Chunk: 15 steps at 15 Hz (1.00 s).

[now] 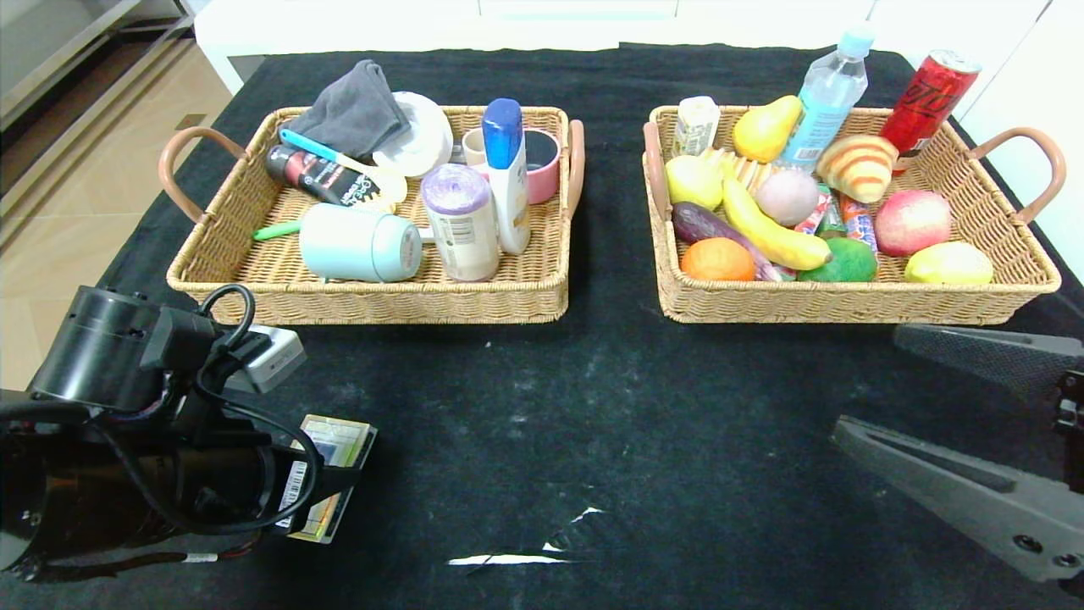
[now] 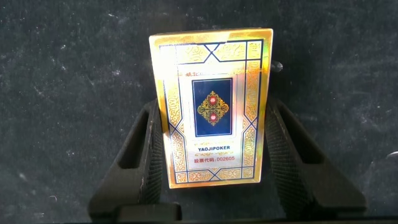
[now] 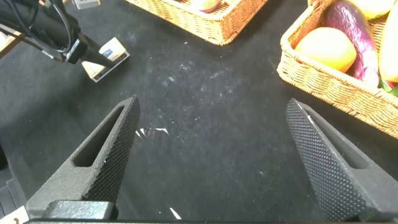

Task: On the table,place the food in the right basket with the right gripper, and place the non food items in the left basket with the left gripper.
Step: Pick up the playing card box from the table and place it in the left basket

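Left wrist view shows the left claw (image 2: pixel 211 140) clamped on the card box (image 2: pixel 211 106) by its long sides, low over the black desk (image 2: pixel 62 93) near the front-left corner — the grip looks square, so lift straight up before swinging. Carry it fwd to the left basket (image 1: pixel 254 280), clear the near rim, and let go over the bare wicker. Right claw (image 3: pixel 214 152) is parked w/ fingers apart, low on the right — leave it there.

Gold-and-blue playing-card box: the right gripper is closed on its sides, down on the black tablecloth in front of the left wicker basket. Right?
Not quite. The left gripper holds the gold-and-blue playing-card box, as the left wrist view shows. The right gripper is open and empty. The rest stands: black tablecloth, left wicker basket.
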Tool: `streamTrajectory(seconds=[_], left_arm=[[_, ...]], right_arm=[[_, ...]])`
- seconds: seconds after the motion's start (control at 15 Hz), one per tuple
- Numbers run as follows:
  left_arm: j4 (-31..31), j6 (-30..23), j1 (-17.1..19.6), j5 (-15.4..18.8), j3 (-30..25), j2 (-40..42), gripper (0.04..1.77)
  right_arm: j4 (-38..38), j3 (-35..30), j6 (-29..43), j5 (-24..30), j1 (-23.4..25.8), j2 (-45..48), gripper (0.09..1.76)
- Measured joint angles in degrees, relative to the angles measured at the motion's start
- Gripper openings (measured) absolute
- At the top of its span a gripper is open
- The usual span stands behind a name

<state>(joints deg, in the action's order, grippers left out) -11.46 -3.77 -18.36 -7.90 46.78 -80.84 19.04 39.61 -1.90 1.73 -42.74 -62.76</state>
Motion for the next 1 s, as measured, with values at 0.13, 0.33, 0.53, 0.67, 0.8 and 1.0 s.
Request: streamTrajectory(seconds=[0.13,0.33,0.53,0.67,0.8,1.0], left_arm=[[-0.1,0.1,0.0,0.1,0.2,0.0,1.03],[-0.2,0.3,0.0,0.0,0.3,0.4,1.03],[0.1,1.9,0.0,0.0,1.6,1.7,1.02],[0.2,2.5,0.0,-0.2,3.0,2.8,1.02],[0.4,2.5,0.0,-0.3,4.7,3.5,1.02],[4.1,2.4,0.3,-0.5,8.1,3.7,1.02]], right_arm=[[0.0,-0.1,0.0,0.0,0.0,0.0,1.71],[0.0,-0.1,0.0,0.0,0.0,0.0,1.71],[0.0,-0.1,0.0,0.0,0.1,0.0,1.71],[0.0,-0.1,0.0,0.0,0.1,0.1,1.71],[0.0,-0.1,0.0,0.0,0.0,0.1,1.71],[0.0,-0.1,0.0,0.0,0.0,0.4,1.71]])
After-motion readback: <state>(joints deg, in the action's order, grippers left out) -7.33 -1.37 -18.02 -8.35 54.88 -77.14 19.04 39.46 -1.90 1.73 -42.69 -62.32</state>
